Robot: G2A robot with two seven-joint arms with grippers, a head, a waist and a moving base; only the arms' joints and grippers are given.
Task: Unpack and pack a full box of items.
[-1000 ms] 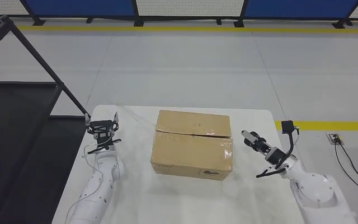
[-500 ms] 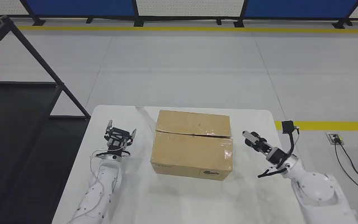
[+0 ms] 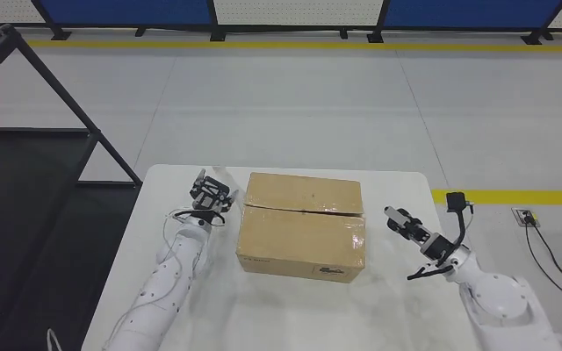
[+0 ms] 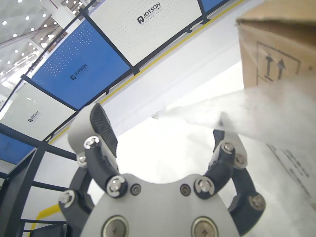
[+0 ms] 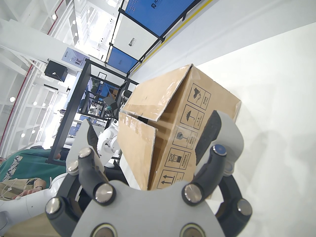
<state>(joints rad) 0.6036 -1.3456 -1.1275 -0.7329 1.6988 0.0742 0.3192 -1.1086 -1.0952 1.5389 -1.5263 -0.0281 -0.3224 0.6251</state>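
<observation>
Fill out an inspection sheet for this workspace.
Surface: white table, with the box at its middle.
Job's things: brown cardboard box, upright, top flaps closed.
Clutter: nothing seen.
Grippers: left pincer open, near the box's far left corner; right pincer open, facing the box's right end, apart from it.
Cables: black cable looped at the right wrist; thin floor cable.
Surroundings: black metal frame, blue and white panels, yellow floor line.

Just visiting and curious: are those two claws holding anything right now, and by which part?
Nothing is held. The left gripper and right gripper are both open, one at each side of the cardboard box, gripping none of it.
</observation>
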